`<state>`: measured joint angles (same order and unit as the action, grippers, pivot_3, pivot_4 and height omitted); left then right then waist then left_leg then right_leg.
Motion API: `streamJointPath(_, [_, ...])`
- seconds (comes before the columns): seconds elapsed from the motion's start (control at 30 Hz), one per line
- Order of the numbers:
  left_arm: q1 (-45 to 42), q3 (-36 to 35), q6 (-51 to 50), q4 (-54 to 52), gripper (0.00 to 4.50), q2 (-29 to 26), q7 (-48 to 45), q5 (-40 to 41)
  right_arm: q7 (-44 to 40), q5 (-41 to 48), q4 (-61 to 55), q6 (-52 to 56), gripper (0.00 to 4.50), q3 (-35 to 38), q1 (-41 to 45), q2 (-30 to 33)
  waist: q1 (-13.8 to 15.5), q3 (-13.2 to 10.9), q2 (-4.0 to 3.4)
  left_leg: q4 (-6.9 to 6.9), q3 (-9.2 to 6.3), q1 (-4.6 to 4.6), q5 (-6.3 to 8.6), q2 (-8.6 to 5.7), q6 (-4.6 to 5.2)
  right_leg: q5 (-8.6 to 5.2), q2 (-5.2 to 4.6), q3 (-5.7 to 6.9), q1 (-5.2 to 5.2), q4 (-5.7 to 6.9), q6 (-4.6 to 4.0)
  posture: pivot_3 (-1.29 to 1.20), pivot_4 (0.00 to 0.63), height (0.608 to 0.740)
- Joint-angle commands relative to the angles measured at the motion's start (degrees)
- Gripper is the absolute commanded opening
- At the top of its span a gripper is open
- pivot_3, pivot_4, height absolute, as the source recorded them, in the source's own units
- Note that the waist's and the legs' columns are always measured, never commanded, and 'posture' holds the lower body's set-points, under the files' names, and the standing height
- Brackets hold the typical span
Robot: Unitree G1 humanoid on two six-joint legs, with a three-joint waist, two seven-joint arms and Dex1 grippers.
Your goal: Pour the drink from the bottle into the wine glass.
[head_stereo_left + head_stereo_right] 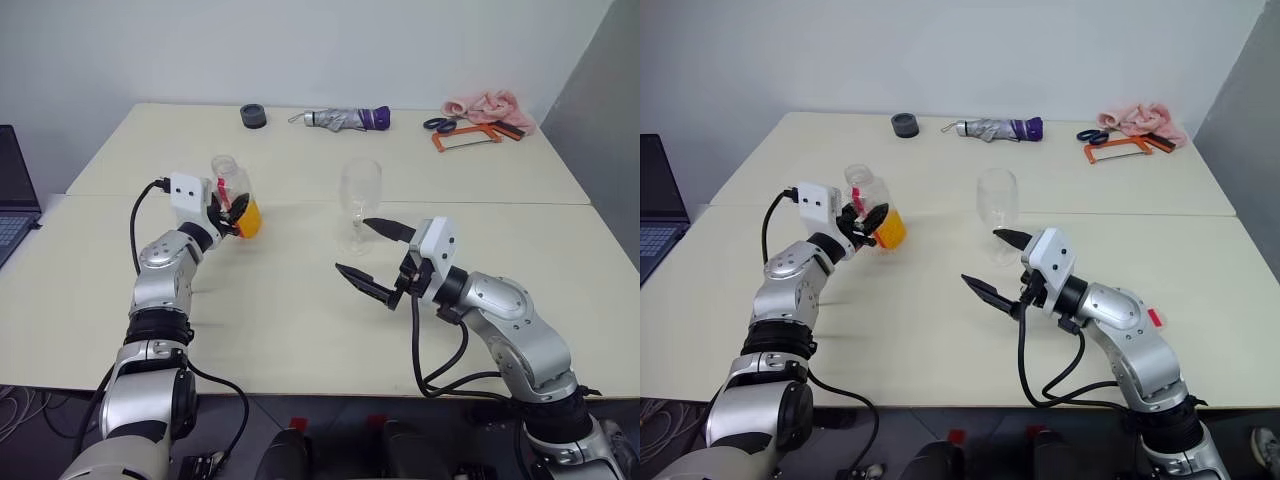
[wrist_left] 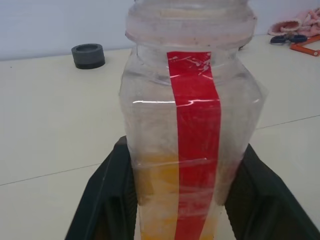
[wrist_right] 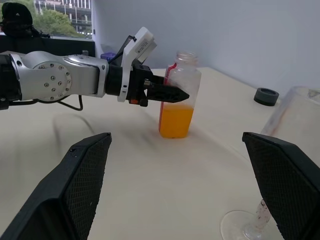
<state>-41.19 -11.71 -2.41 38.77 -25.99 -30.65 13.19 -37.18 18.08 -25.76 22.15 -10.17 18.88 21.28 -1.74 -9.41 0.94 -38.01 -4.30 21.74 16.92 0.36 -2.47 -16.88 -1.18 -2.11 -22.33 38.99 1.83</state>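
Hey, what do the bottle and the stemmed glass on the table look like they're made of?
The bottle looks like thin clear plastic: its wall is scuffed and slightly cloudy, with a glossy red strip down it. The wine glass looks like smooth clear glass, thin-stemmed, though clear plastic can't be ruled out.

At the table's (image 1: 300,330) far edge lay a black tape roll (image 1: 254,116), a folded umbrella (image 1: 347,119), scissors (image 1: 439,124), an orange hacksaw (image 1: 466,139) and pink cloth (image 1: 484,105). A laptop (image 1: 14,190) sat left.
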Motion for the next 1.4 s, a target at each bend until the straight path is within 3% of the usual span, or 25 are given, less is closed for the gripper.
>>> streamJointPath(0.03, [-1.6, -0.5, 0.2, -4.0, 1.7, 0.2, -0.4, 1.1, 0.8, 0.4, -2.0, -0.6, 4.5, 1.2, 0.6, -0.1, 0.0, 0.0, 0.0, 0.0, 0.0, 0.0, 0.0, 0.0, -0.01, 0.0, 0.0, 0.0, 0.0, 0.0, 0.0, 0.0, 0.15, 0.74])
streamJointPath(0.27, [-4.0, 5.1, 1.4, -12.9, 1.69, 0.5, -1.7, -2.9, 4.6, 2.9, -6.2, 3.0, 4.5, 6.0, -0.6, 0.4, 0.1, 0.0, 0.04, -0.05, -0.05, 0.13, -0.07, -0.05, -0.13, 0.0, -0.05, 0.02, -0.04, 0.0, 0.0, 0.0, 0.15, 0.74])
streamJointPath(0.4, [-9.3, 11.1, 7.2, -12.6, 1.69, 0.0, -2.8, -9.4, 8.3, 4.2, -8.0, 5.9, 4.5, 9.5, -2.0, -0.1, 0.2, 0.0, 0.05, -0.05, -0.12, 0.17, -0.07, -0.47, -0.12, 0.0, -0.08, 0.02, -0.04, 0.0, 0.0, 0.0, 0.15, 0.74])
streamJointPath(0.8, [-24.3, 21.3, 31.4, 9.2, 1.69, 0.2, 0.1, -24.4, 15.8, 2.4, -6.8, 7.7, 4.5, 10.2, -0.1, -2.5, -0.1, 0.0, 0.06, 0.0, -0.11, 0.18, 0.0, -0.71, 0.02, 0.0, -0.13, -0.1, -0.16, 0.02, 0.0, 0.0, 0.15, 0.74])
streamJointPath(1.27, [-30.9, 26.2, 44.8, 21.9, 1.69, -2.3, 11.0, -36.4, 14.6, 1.7, -5.2, 4.6, 4.5, 9.5, -1.6, -3.3, -0.1, 0.0, 0.06, 0.01, -0.06, 0.45, -0.05, -0.74, -0.08, 0.0, -0.15, -0.13, -0.48, 0.08, 0.01, 0.0, 0.15, 0.74])
streamJointPath(1.4, [-32.5, 27.7, 46.2, 23.9, 1.69, -2.8, 14.1, -39.3, 14.0, 1.4, -5.0, 4.6, 4.5, 9.3, -1.8, -2.9, -0.1, 0.0, 0.06, -0.14, -0.08, 0.94, -0.08, -0.76, -0.11, 0.01, -0.15, -0.11, -0.92, 0.2, 0.02, 0.0, 0.15, 0.74])
